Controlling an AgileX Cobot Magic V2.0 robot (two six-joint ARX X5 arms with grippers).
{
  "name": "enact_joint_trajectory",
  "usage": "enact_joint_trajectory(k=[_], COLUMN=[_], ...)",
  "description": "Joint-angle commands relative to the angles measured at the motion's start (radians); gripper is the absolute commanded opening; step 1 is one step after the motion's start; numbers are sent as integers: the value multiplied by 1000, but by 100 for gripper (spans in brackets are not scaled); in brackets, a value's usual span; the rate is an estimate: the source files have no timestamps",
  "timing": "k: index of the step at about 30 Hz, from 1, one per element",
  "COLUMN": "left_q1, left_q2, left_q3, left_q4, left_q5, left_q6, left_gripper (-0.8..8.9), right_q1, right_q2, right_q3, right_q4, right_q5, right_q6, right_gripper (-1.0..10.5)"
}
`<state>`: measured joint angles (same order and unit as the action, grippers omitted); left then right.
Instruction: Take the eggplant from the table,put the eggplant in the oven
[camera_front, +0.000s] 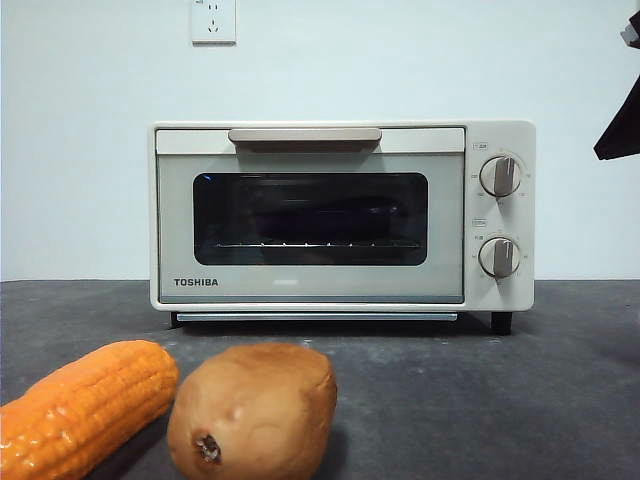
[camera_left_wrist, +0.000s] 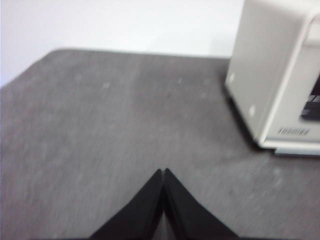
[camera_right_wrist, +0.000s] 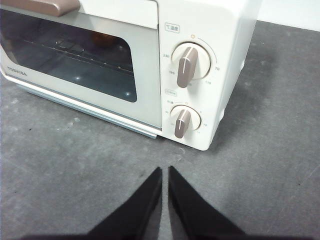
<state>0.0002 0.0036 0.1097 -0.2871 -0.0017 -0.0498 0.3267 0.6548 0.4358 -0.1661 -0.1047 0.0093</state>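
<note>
The cream-white Toshiba oven (camera_front: 340, 215) stands at the middle back of the dark grey table (camera_front: 480, 400), its glass door closed under the beige bar handle (camera_front: 305, 134). No eggplant shows in any view. My left gripper (camera_left_wrist: 164, 171) hovers shut over bare table, off the oven's (camera_left_wrist: 280, 75) side wall on the far side from the knobs. My right gripper (camera_right_wrist: 164, 169) is shut above the table in front of the oven's (camera_right_wrist: 150, 60) two knobs, holding nothing. A black arm tip (camera_front: 620, 130) shows at the front view's upper right edge.
An orange corn cob (camera_front: 85, 405) lies at the near left and a brown potato (camera_front: 252, 410) next to it, both in front of the oven. A wall socket (camera_front: 213, 20) sits on the white wall behind.
</note>
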Motion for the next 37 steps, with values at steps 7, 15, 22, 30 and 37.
enact_joint_trajectory(k=[7, 15, 22, 30, 37], left_q1=[14, 14, 14, 14, 14], left_q2=[-1, 0, 0, -1, 0], left_q3=[-77, -77, -77, -77, -77], left_q4=[40, 48, 48, 48, 48], left_q5=[1, 1, 1, 1, 1], left_q6=[14, 14, 14, 14, 14], left_gripper=[4, 4, 4, 4, 4], right_q1=[4, 4, 4, -4, -148], right_q2=[3, 3, 3, -128, -419], right_q3=[10, 10, 10, 9, -9], right_q4=[13, 13, 13, -14, -13], right_q5=[1, 1, 1, 9, 24], right_q6=[16, 16, 16, -5, -100], right_gripper=[3, 4, 4, 4, 3])
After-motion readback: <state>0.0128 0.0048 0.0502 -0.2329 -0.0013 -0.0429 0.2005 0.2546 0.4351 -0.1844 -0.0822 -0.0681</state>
